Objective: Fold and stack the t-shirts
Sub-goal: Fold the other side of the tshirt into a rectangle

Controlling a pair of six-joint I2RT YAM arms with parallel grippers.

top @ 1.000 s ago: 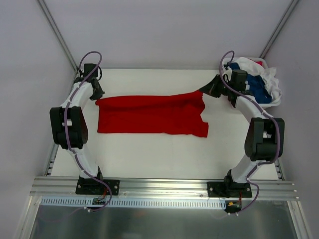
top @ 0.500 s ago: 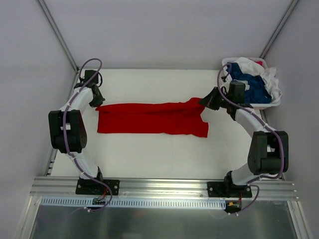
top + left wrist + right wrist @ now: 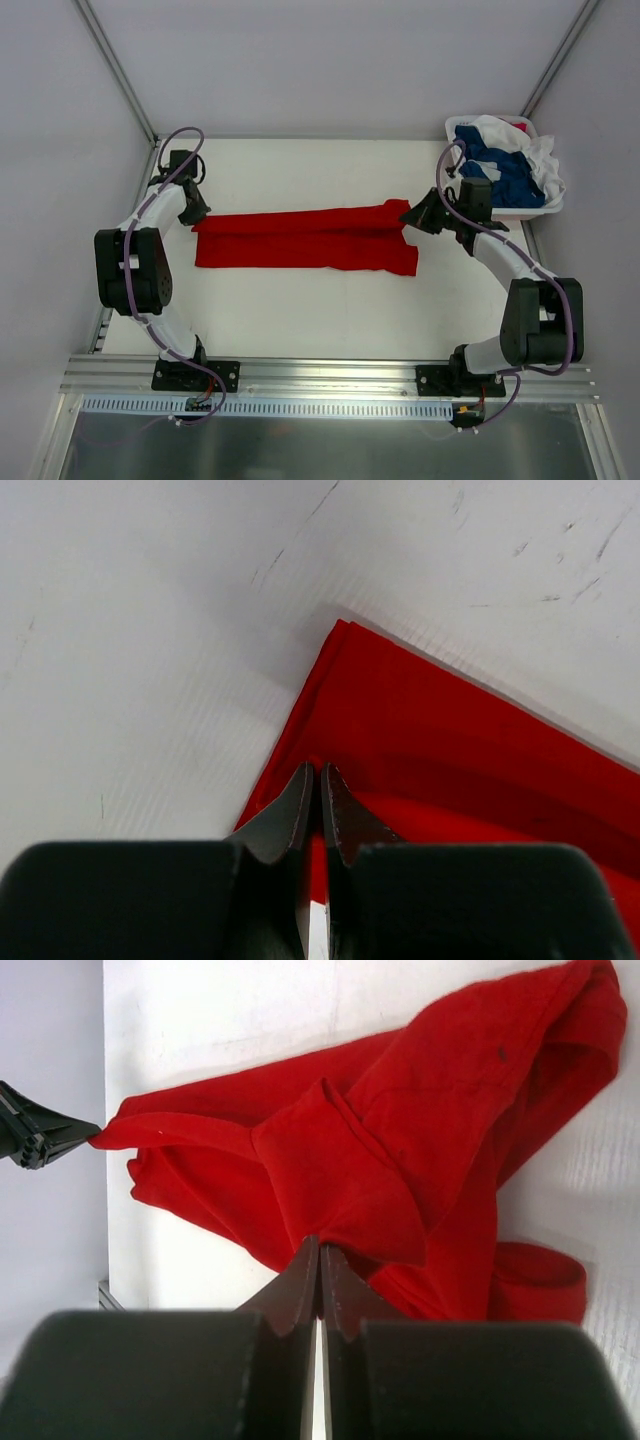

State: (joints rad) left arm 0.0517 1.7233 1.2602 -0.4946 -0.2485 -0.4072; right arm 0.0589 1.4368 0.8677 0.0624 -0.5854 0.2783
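Top external view: the red t-shirt point(image 3: 300, 238) is laid as a long, narrow folded band across the middle of the white surface point(image 3: 300, 320). It is stretched side to side between the left arm point(image 3: 135, 265) and right arm point(image 3: 535, 310). Its far edge is drawn up at both ends, and a short sleeve flap hangs toward the near side at the right end. The cloth looks soft and matte, w/ shallow lengthwise creases.

A white plastic basket point(image 3: 527, 212) stands at the far-right corner of the surface. It is heaped w/ a dark blue t-shirt point(image 3: 510, 175) and a white t-shirt point(image 3: 542, 155), both crumpled and spilling over the rim. A sliver of red is seen at the far side of the heap; what it is cannot be told.

Left wrist view: the left fingers point(image 3: 296, 802), dark and tapered, are pressed together w/ the red cloth nipped between the tips. A sharp triangular corner of the shirt is spread beyond them, flat on the surface, which is marked w/ fine ribbed lines and thin scratches.

Right wrist view: the right fingers point(image 3: 300, 1278) are pressed together on a flap of the red shirt. The cloth is rumpled in soft folds here, and a hemmed sleeve cuff lies on the surface at lower right. At the far left edge, the opp. tip of the shirt is seen pulled taut into the other arm's fingers.
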